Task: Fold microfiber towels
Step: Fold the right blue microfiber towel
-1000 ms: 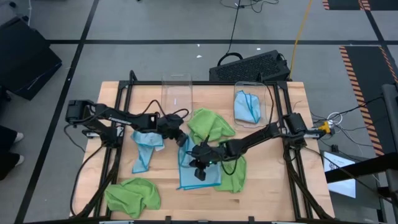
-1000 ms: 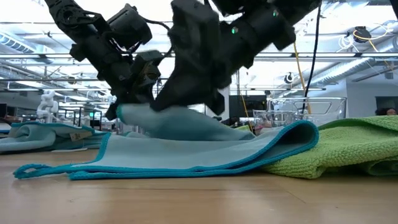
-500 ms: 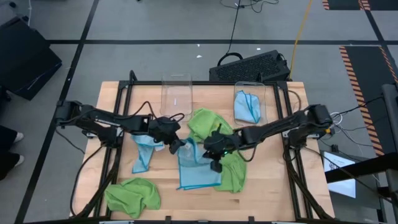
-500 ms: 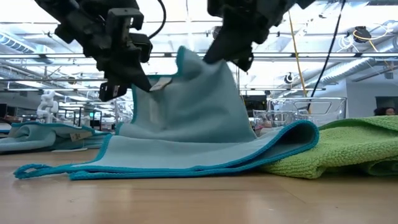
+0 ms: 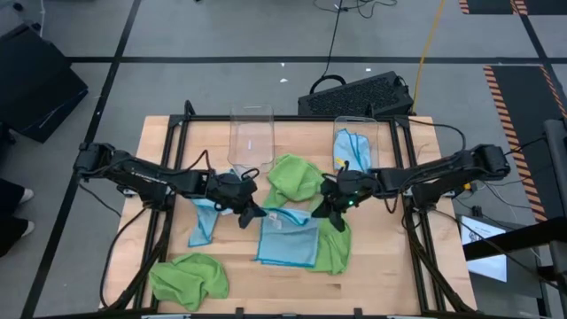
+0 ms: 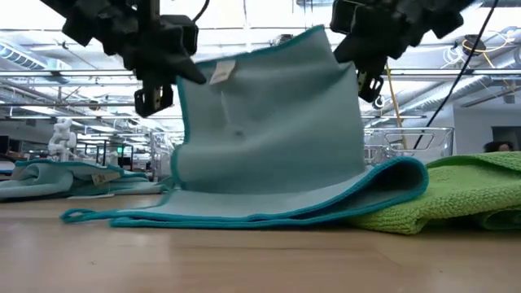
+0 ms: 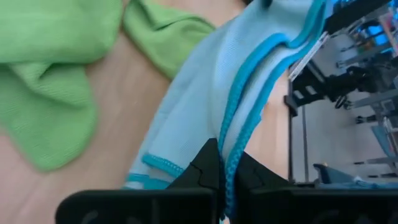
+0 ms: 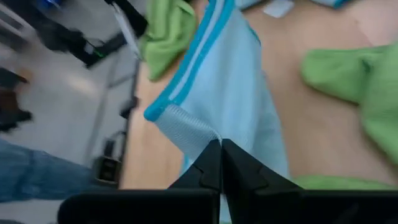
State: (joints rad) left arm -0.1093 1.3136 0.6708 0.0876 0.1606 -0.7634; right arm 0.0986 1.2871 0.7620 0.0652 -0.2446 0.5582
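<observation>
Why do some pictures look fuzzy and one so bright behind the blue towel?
In the low view, bright ceiling lights behind make the blue towel and both grippers look dark-edged. In the left wrist view, the green towel is soft and blurry. In the right wrist view, the floor beyond the table is smeared. The high view is sharp and evenly lit.

In the low view, both arms are cut off by the top edge of the frame. A green towel (image 6: 464, 195) runs off the right edge. In the high view, the lifted blue towel (image 5: 288, 237) covers part of a green towel at centre. The background at the left of the right wrist view is blurred.
</observation>
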